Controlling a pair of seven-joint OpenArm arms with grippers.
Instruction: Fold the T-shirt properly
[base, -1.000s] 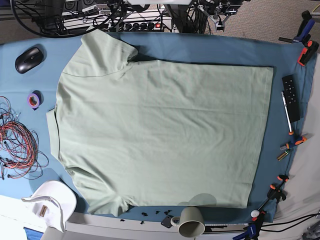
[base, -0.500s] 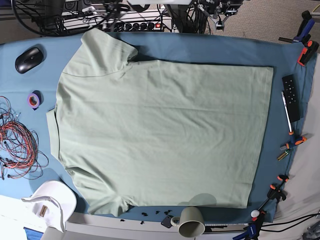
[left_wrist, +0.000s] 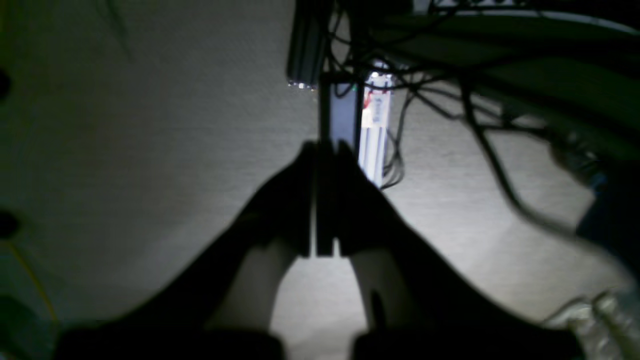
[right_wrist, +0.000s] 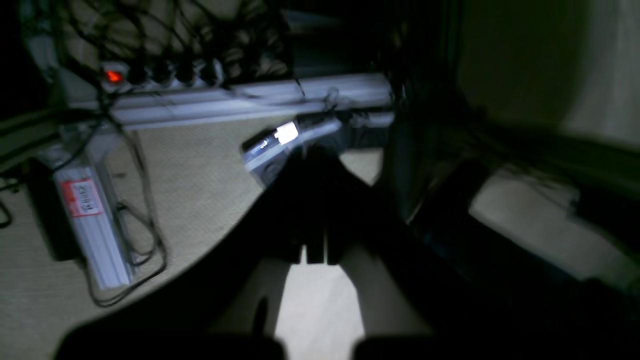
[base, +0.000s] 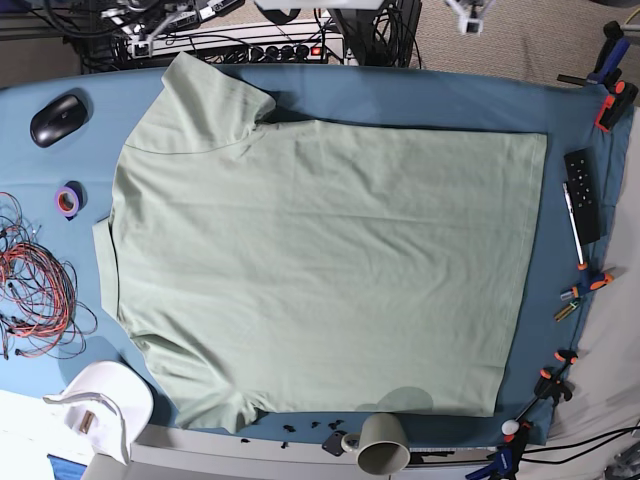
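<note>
— Where is our T-shirt (base: 320, 260)?
— We see it lying flat and spread wide on the blue cloth (base: 400, 95), collar side by the purple tape (base: 67, 201).
— And our grippers?
— Our left gripper (left_wrist: 324, 200) and right gripper (right_wrist: 315, 210) are far apart, each shut and holding nothing, over the floor.

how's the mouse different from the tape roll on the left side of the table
The mouse is black, solid and oval; the tape roll is purple and a ring with an open middle. The mouse is clearly the larger of the two. The mouse lies nearer the table's far edge, by the sleeve of the T-shirt; the tape roll sits closer to the red wires. Both rest on the blue cloth, clear of the shirt.
</note>
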